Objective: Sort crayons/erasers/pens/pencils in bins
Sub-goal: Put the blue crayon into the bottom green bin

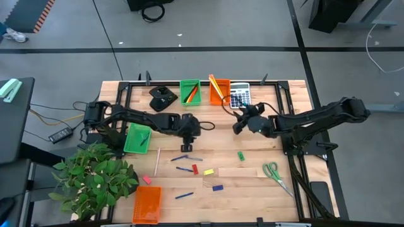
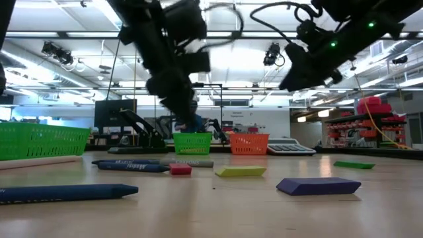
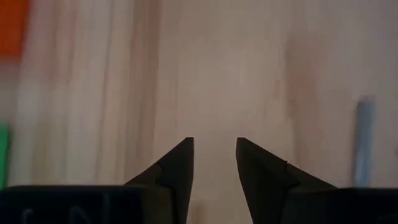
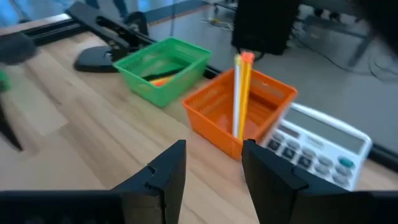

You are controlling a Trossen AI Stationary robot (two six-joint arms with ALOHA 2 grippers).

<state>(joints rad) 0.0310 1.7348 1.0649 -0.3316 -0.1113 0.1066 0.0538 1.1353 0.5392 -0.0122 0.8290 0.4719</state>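
Two hands, both empty. Left hand (image 3: 214, 148): fingers apart, nothing between them, bare counter (image 3: 217, 74) under it. It hovers mid-counter, well to the left of the calculator (image 1: 239, 96) and nearer the front edge, just above a few loose crayons (image 1: 187, 157). Right hand (image 4: 213, 152): released too, just in front of the calculator, facing the orange bin (image 4: 224, 112) that holds upright pencils (image 4: 241, 93) beside the calculator.

Step, as I judge it: the left hand is lining up a pick of a crayon. Next move calls for dropping straight down, straddling one barrel crosswise and clenching, then carrying it to the green bin (image 1: 137, 137) far left of the calculator, which seems to hold a dark stick already.

Unsorted, front-left of the calculator: erasers (image 1: 208, 171), one pencil (image 1: 157, 161).
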